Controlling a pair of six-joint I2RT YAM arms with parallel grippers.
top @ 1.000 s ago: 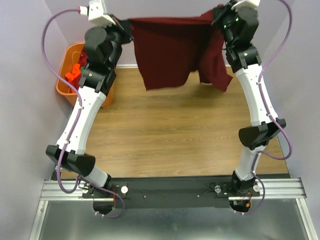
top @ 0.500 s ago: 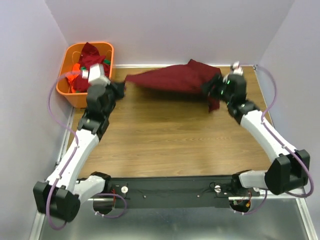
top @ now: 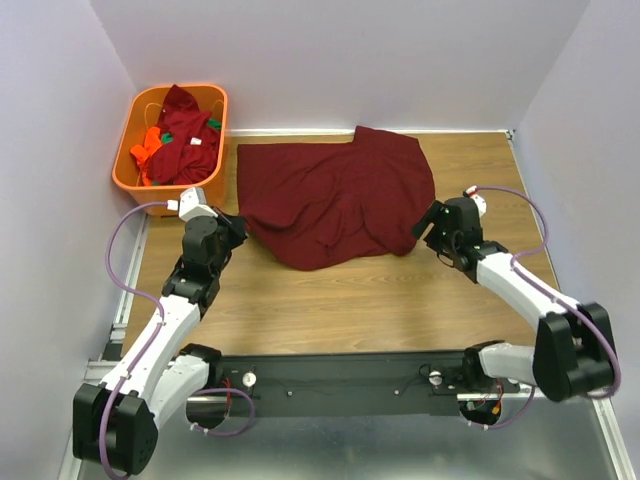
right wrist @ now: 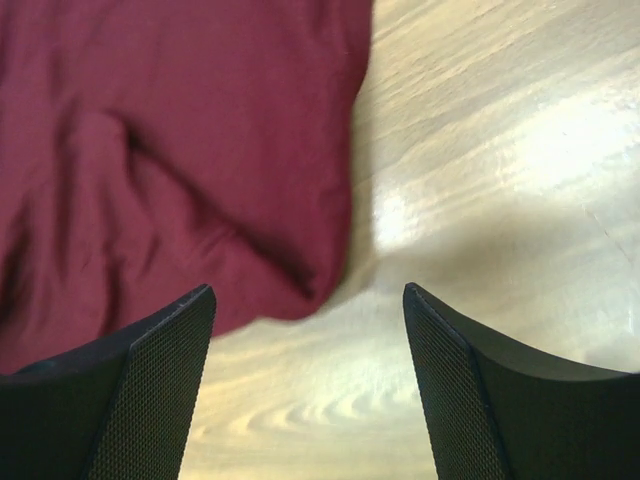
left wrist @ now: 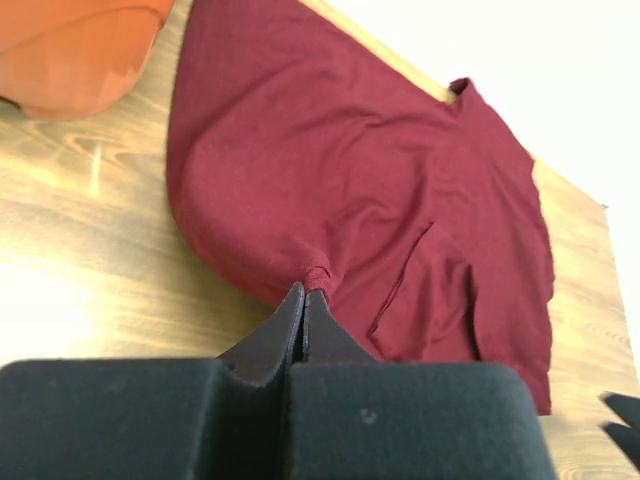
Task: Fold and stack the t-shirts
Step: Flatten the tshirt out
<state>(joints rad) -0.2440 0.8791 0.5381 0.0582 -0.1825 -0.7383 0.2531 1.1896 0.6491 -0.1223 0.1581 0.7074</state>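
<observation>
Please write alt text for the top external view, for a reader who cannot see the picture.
A dark maroon t-shirt lies spread and wrinkled on the wooden table. The left hand pinches its left edge; the right hand is open beside it. An orange basket of clothes stands far left.

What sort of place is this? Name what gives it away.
Most likely a robotics lab test cell: plain lilac walls box in a small wooden tabletop, two robot arms are bolted to a black base rail, and a dark maroon cloth t-shirt lies near an orange plastic basket.
</observation>
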